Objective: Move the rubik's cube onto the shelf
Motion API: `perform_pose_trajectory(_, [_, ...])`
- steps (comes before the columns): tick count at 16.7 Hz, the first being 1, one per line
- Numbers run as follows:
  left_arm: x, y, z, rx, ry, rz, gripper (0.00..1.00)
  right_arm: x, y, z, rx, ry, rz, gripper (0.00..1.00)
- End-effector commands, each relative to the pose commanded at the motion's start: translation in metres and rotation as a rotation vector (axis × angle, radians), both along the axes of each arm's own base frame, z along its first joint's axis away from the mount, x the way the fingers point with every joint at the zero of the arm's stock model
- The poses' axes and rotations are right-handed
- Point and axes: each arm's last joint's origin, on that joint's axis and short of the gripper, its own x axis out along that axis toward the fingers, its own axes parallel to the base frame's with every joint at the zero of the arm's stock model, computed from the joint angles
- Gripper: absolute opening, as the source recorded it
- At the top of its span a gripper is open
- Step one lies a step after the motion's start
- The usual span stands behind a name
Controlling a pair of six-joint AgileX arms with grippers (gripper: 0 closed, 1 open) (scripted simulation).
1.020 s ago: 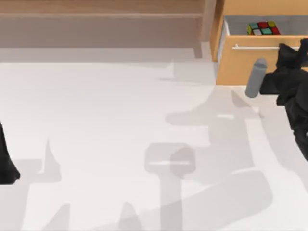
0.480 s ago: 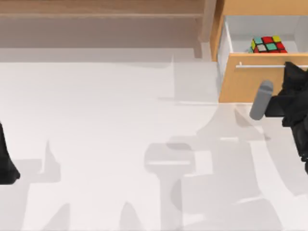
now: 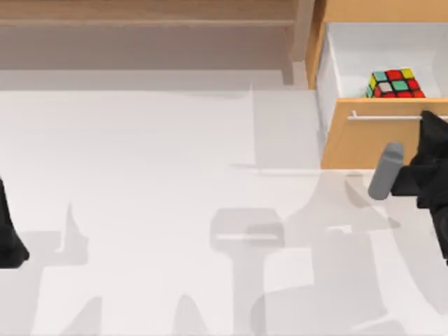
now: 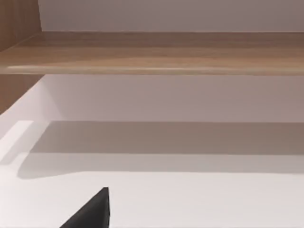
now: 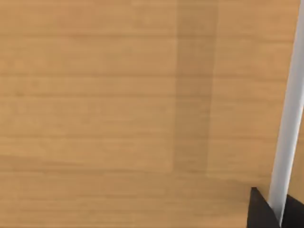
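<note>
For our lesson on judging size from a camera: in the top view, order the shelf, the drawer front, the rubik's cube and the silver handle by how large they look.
Largest to smallest:
1. shelf
2. drawer front, partly cut off by the picture's edge
3. rubik's cube
4. silver handle, long but very thin; the right gripper hides part, so its place against the cube is unsure.

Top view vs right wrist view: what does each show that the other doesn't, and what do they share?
Top view alone: the rubik's cube sitting inside the open drawer, the shelf along the back at the left, the white table, the right claw at the handle, and the left arm parked at the table's left edge.

Right wrist view alone: a close look at the wood grain, with a dark claw finger beside the bar.

Shared: the orange-wood drawer front and its silver bar handle.
</note>
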Motion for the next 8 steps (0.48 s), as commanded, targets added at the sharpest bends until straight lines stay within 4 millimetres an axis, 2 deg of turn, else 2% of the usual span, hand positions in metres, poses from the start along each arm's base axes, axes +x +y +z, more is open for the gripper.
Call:
perform_pose_trajectory(3, [0.0,0.0,0.0,0.0,0.0,0.0,1.0,-0.022,0.0,0.001,0.002,-0.004,0.0,0.0])
perform_pose_trajectory(7, [0.0,0.0,0.0,0.0,0.0,0.0,1.0,-0.023,0.0,0.002,0.003,-0.006,0.0,0.0])
perform_pose_trajectory(8, [0.0,0.0,0.0,0.0,0.0,0.0,1.0,-0.023,0.0,0.002,0.003,-0.006,0.0,0.08])
